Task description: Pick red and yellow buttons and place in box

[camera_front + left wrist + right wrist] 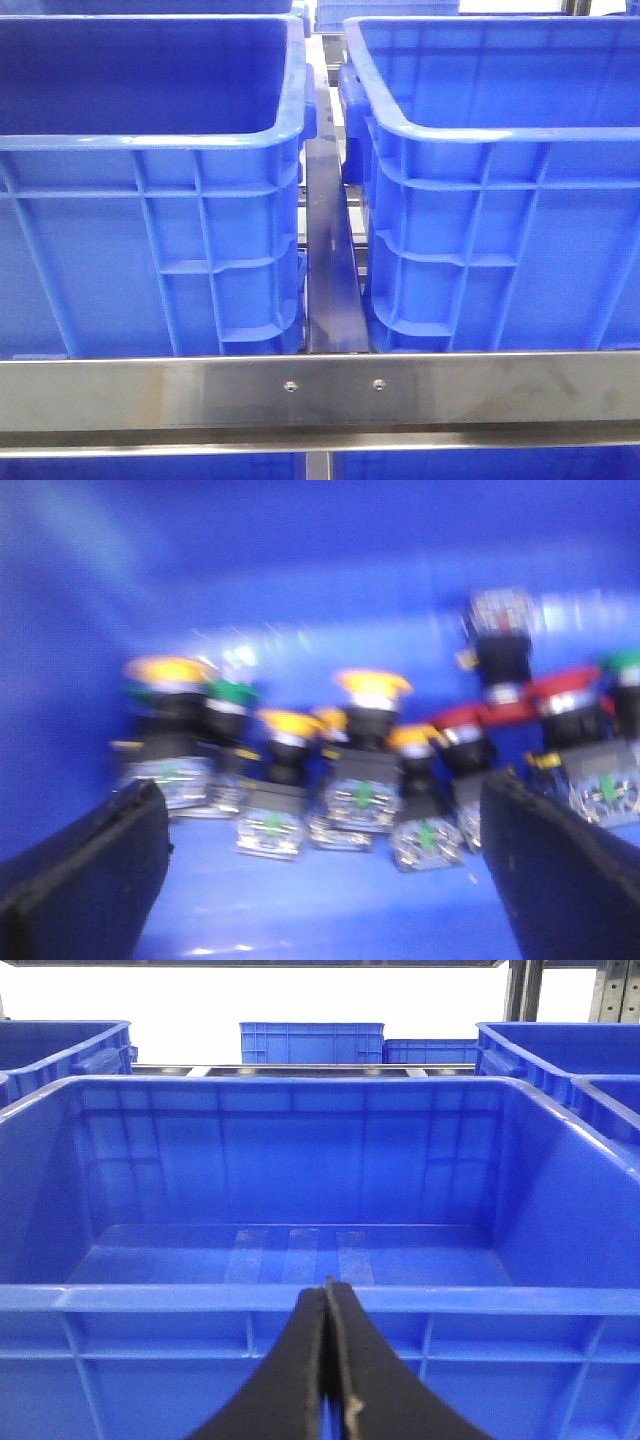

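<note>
Steel racking fills the front view: a brushed stainless steel rail [320, 395] runs across the foreground, and behind it stand two large bright blue plastic crates with rolled rims and ribbed walls, the left crate [150, 240] and the right crate [500, 230], parted by a narrow gap. Neither arm shows in this view.

Seen from the left wrist, a cluster of small mushroom-capped push buttons stands on a blue crate floor [320, 910], blurred by motion. Among them are a yellow-orange domed button [372, 686] near the middle and a dark red domed button [462, 723] just beside it, with green-capped ones mixed in. The left end effector [320, 870] has its dark padded fingers [90, 870] spread wide on either side of the cluster, gripping nothing.

The right end effector [328, 1360] has its fingers pressed together, empty, and faces a bare blue crate [320, 1300], probably the target box.

These buttons look light and rigid, hard plastic with metal-clad contact blocks at the base, so they should tolerate a firm pinch. The domed caps are smooth and likely slippery; the squarer black body beneath the cap seems the safer place to take hold. Close neighbours could be knocked over on approach.
</note>
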